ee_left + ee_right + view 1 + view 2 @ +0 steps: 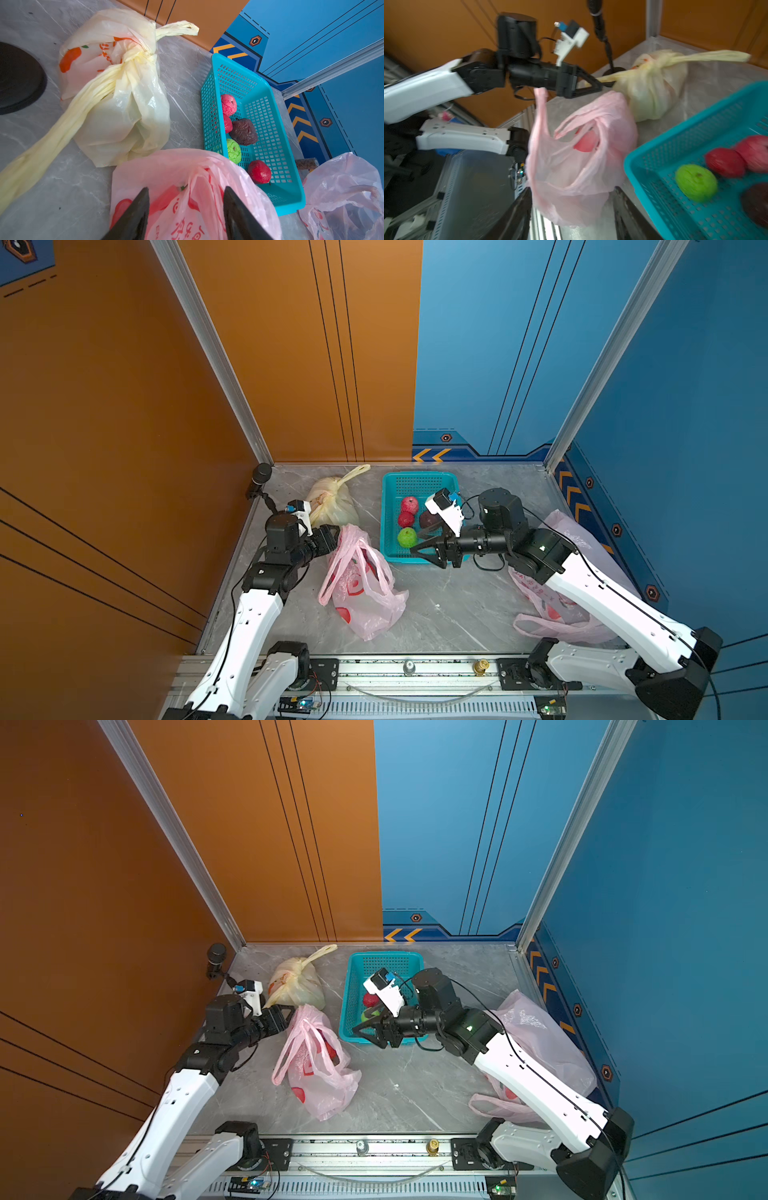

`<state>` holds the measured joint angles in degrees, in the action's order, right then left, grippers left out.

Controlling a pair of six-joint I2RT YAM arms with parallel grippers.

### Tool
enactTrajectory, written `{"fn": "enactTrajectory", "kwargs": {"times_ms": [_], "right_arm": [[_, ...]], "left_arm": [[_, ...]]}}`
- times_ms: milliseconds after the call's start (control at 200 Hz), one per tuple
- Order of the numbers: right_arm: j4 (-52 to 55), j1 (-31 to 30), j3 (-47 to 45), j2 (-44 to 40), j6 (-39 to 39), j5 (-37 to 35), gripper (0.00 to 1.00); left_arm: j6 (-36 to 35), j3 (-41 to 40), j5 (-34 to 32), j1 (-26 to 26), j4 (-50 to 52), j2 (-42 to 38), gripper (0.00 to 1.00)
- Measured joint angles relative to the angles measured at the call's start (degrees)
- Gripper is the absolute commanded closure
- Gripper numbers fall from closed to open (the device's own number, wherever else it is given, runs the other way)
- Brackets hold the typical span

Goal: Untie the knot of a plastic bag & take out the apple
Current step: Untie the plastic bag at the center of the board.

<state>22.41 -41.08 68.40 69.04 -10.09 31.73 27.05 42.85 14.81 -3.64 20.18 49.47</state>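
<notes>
The pink bag lies untied in the middle of the grey table, its handles loose and its mouth open. The apple shows red inside it in the right wrist view. The left gripper hovers at the bag's far left end with its jaws wide and nothing between them. The right gripper hangs over the near edge of the teal basket, jaws also wide and empty. The basket, right of the bag, holds red, green and dark fruit. A knotted yellow bag sits far left, and another pink bag lies at the right under the right arm
</notes>
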Motion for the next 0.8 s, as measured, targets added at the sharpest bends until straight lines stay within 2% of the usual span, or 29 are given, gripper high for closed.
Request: {"fn": "enactTrajectory", "kwargs": {"times_ms": [95,285,436,621,726,801], "right_arm": [[-0.2,0.59,-0.02,5.05,-3.04,-3.61,0.38],[-0.13,-1.07,0.76,16.94,-6.8,-2.82,0.36],[-0.15,-4.94,4.5,22.4,-8.02,-0.31,0.35],[-0.57,-8.0,8.15,24.65,-8.22,1.27,0.36],[-0.57,-8.5,8.79,25.99,-8.39,1.25,0.37],[-0.31,-8.87,9.31,27.3,-8.37,0.96,0.43]], "left_arm": [[0.02,1.62,-0.46,0.11,2.47,-2.34,0.42],[0.52,3.72,0.9,-2.36,7.04,-5.79,0.41],[2.14,3.08,0.98,-10.67,11.28,-7.19,0.41],[3.91,2.47,-4.68,-22.49,17.2,-7.5,0.4],[4.57,2.4,-7.67,-25.57,19.61,-7.43,0.4],[5.46,1.81,-9.4,-26.95,20.48,-7.28,0.39]]}}
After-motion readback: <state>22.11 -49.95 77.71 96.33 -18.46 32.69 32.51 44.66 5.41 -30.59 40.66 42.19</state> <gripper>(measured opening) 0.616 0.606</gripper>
